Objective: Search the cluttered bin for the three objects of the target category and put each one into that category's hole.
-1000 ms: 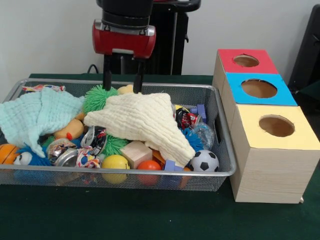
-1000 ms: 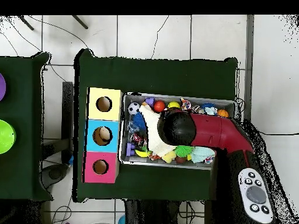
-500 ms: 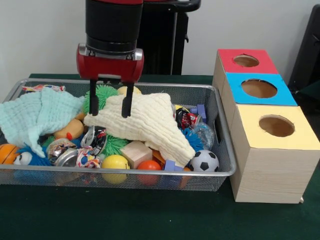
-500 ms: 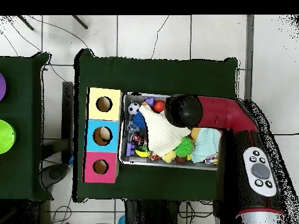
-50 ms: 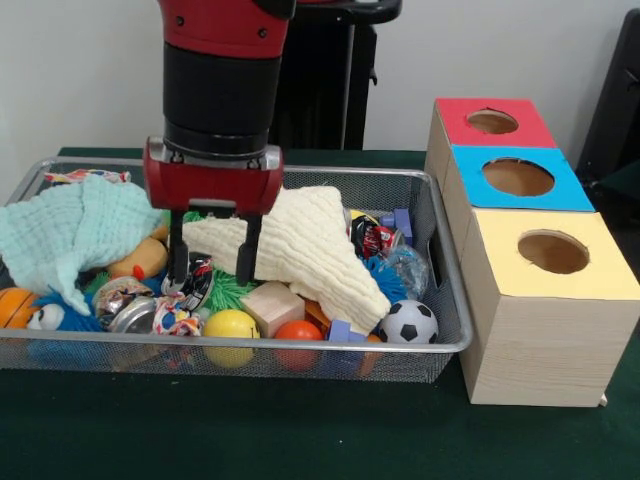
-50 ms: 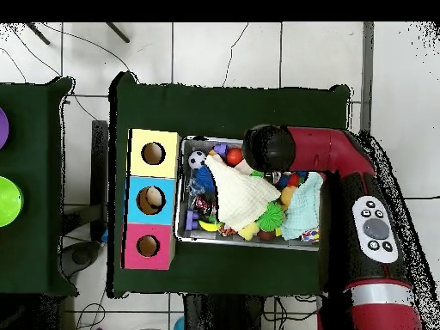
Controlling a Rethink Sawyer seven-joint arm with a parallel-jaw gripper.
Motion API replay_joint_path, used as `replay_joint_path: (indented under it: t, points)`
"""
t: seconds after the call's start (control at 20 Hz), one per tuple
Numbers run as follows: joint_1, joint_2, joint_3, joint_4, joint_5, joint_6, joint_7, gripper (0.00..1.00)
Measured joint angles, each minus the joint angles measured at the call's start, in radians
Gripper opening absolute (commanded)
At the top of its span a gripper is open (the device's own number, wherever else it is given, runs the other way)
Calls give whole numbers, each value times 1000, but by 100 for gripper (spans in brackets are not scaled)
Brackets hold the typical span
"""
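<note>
The search step was judged underway: the gripper (image 5: 209, 262), fingers parted and empty, was lowered at the cream cloth (image 5: 300, 245)'s 9 o'clock edge in the wire bin (image 5: 440, 262), calling next for moving further left and down, still open.

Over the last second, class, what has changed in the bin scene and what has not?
The gripper came forward from the bin's back edge and down, fingers open, straddling the cream cloth's left tip. It holds nothing. Cloths, toys and the three-hole box stayed put.
</note>
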Motion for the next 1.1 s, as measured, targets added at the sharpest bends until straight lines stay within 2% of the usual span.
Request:
replay_joint_path:
  t: [0.15,0.65,1.1]
  points:
    - [0,27,1,-31,-31,19,-1,100]
    - [0,76,1,-66,-96,76,-1,100]
    - [0,99,2,-77,-131,78,-1,100]
